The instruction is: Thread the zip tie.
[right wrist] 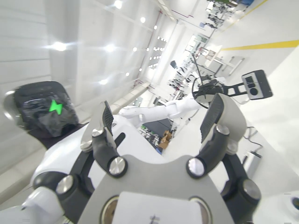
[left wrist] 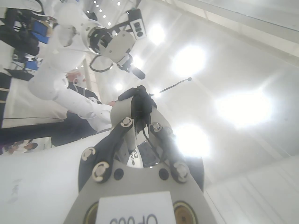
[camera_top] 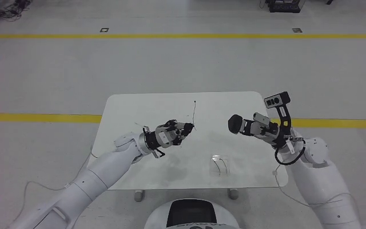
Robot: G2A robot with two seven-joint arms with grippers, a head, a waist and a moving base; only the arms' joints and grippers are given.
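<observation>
Top view, table: one white table (camera_top: 143, 109), two arms over it.
Top view, left gripper: the left gripper (camera_top: 185, 129) sits near the table's middle, clamped on the lower end of the tie.
Top view, zip tie: one thin black zip tie (camera_top: 194, 114) rises from that gripper toward 12 o'clock, head end free.
Top view, right gripper: the right gripper (camera_top: 234, 123) hangs at 3 o'clock of the left one, apart from it and facing it.
Top view, clear bag: one small clear bag (camera_top: 219, 165), possibly with two thin ties, lies on the table at 5 o'clock of the left gripper.
Left wrist view, left gripper: the left gripper (left wrist: 140, 95) has its jaws pressed together on the zip tie (left wrist: 174, 85), which juts out past the tips.
Left wrist view, right gripper: the right gripper (left wrist: 138, 72) is beyond, near the strap.
Right wrist view, right gripper: the right gripper (right wrist: 161, 115) has its jaws spread wide, nothing between them.
Right wrist view, left gripper: the left gripper (right wrist: 205, 88) is farther off, the zip tie (right wrist: 195, 62) sticking out of it.
</observation>
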